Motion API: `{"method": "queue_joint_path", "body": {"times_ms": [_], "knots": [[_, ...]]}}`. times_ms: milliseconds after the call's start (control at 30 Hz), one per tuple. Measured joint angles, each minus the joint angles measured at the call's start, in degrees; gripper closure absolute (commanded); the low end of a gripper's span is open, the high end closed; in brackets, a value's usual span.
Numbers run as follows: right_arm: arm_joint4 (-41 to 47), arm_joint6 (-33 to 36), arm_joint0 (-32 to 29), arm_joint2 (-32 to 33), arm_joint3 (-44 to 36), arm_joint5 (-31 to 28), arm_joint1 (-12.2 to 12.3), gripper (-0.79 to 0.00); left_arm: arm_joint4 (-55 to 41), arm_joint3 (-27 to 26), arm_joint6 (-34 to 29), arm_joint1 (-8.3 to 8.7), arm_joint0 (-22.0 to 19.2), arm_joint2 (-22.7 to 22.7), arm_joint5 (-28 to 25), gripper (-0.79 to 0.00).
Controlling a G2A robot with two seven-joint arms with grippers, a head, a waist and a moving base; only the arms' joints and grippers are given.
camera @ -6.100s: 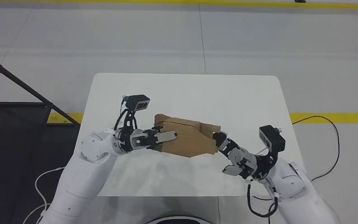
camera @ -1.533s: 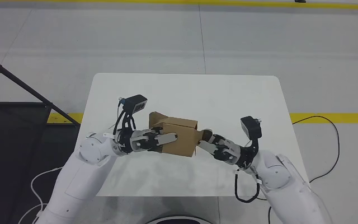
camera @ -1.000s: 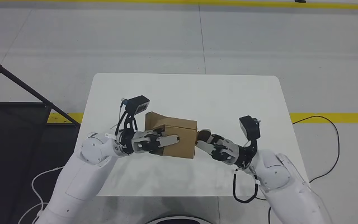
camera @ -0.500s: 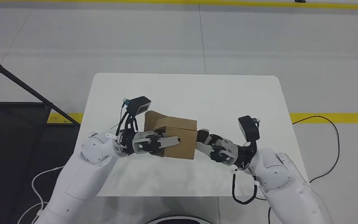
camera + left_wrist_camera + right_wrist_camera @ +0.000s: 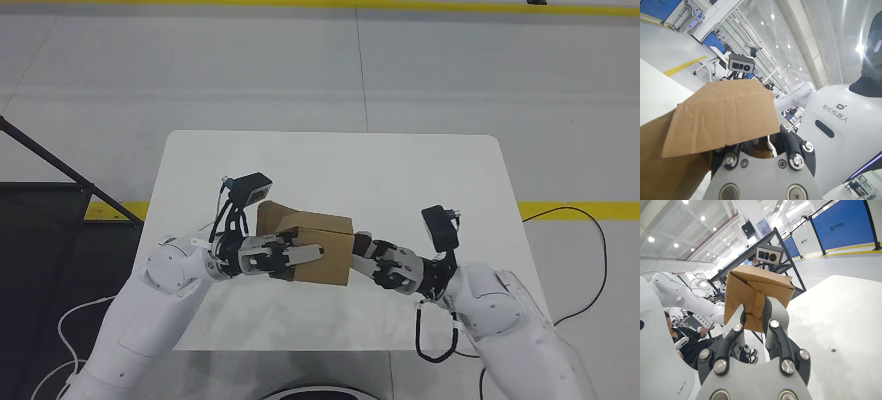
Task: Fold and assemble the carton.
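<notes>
A brown cardboard carton (image 5: 310,240) sits between the robot's two arms, over the near half of a white counter (image 5: 420,180). Its underside is clear of the counter.

The left pincer (image 5: 287,254) holds the carton at its left end, with one pale finger lying across the side wall that faces the robot. In the left wrist view a raised flap (image 5: 721,115) of this open end stands in front of the camera and hides the fingertips. A strip of cardboard shows between the finger links just below it.

The right pincer (image 5: 357,262) meets the carton's opposite end, which is folded shut with overlapping flaps. In the right wrist view the carton (image 5: 745,291) stands tilted, one corner uppermost. The right pincer (image 5: 755,306) is only narrowly parted. Its two padded fingers (image 5: 768,309) are set against the closed end face, one on each side of a small loose flap, and it does not look clamped on that flap.

A small brown scrap (image 5: 833,350) lies on the counter (image 5: 838,313) beside the right pincer.
</notes>
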Motion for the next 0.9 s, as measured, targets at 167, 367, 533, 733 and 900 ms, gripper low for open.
{"method": "queue_joint_path", "body": {"times_ms": [167, 367, 533, 733, 900], "knots": [[-2.09, -0.28, -0.93, 1.37, -1.04, 0.66, 0.20, -0.360, -0.04, 0.04, 0.16, 0.08, 0.03, -0.03, -0.16, 0.000], [-5.41, -0.39, -1.82, 2.76, -2.64, 2.23, 0.41, -0.339, -0.01, 0.01, 0.36, 0.18, 0.03, -0.02, -0.36, 0.000], [-8.44, -1.40, -2.53, 3.51, -3.91, 3.67, 0.45, -0.296, 0.01, 0.07, 0.48, 0.28, 0.03, -0.07, -0.48, 0.000], [-10.64, -2.40, -3.27, 3.93, -5.03, 4.67, 0.46, -0.212, -0.20, 0.11, 0.46, 0.37, 0.05, -0.03, -0.46, 0.000], [-10.91, -2.24, -2.97, 3.41, -5.51, 4.93, 0.39, -0.212, -0.21, 0.13, 0.56, 0.41, 0.06, 0.28, -0.56, 0.000]]}}
